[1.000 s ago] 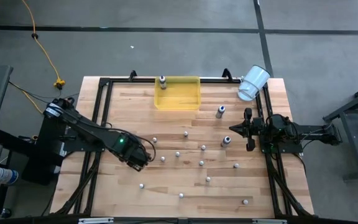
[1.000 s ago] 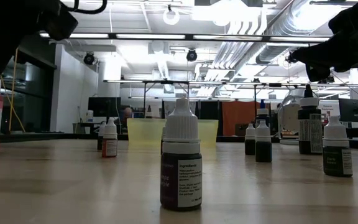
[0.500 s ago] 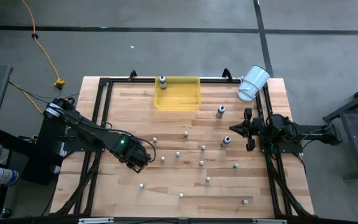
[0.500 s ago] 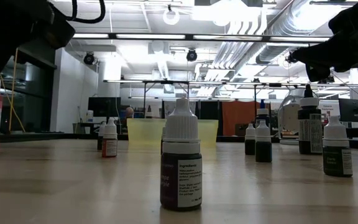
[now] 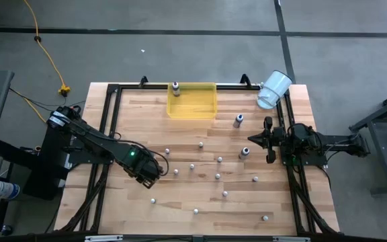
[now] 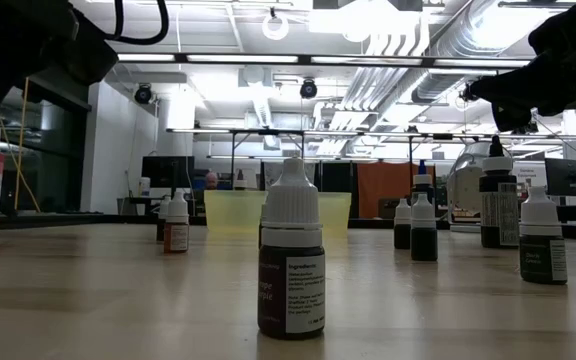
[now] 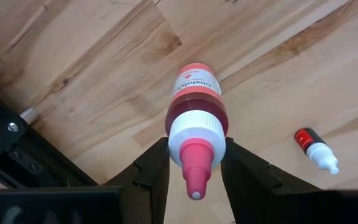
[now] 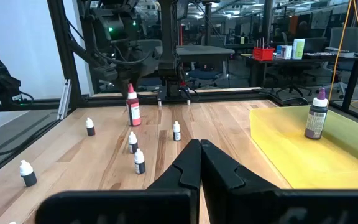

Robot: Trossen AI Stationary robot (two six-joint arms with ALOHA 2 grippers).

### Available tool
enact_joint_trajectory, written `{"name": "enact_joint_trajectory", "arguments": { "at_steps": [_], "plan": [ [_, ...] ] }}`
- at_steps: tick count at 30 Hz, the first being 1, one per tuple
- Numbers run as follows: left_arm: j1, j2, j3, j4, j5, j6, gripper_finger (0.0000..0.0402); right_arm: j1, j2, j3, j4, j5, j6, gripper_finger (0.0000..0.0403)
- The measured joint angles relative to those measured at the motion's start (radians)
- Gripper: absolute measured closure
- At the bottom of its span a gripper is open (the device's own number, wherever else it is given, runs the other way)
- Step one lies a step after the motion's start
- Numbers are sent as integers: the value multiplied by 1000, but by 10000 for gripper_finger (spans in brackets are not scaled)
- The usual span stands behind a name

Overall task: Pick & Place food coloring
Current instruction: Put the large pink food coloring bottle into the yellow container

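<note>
Now, largest first, your readout:

Bench: the wooden bench (image 5: pixel 180 202) carries everything, with the bottles scattered mostly across its middle and near half.

Tray: one translucent yellow tray (image 5: pixel 200 107) sits at the far edge; one dark bottle (image 5: pixel 175 87) already stands in its corner.

Cup: one white cup (image 5: pixel 273 89) lies tipped at the far right corner.

Left hand: your left hand (image 7: pixel 193 168) is low over the near-left part of the bench, its fingers clamped on the red bottle (image 7: pixel 194 115) at the collar just under the cap.

Right hand: your right hand (image 8: pixel 199 163) waits at the right edge, fingers pressed together, holding nothing.

Handling: judge these as light, stiff plastic with smooth round bodies, likely to roll or tip if nudged. Grip at the neck or across the body, gently and squarely.

Count: roughly fifteen food coloring bottles (image 5: pixel 218 176) show loose on the bench from above, plus the held one and the one in the tray. One small red bottle (image 7: pixel 314 148) stands upright near the left hand.
</note>
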Motion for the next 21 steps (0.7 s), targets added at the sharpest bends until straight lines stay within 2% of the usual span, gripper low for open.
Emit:
{"name": "enact_joint_trajectory", "arguments": {
  "at_steps": [5, 21],
  "plan": [
    [0, -1, 0, 3, -6, 0, 307, 0, 0, 0, 0, 0, 0, 402],
    [2, -20, 52, 7, -59, 19, 308, 0, 0, 0, 0, 0, 0, 402]
  ]
}}
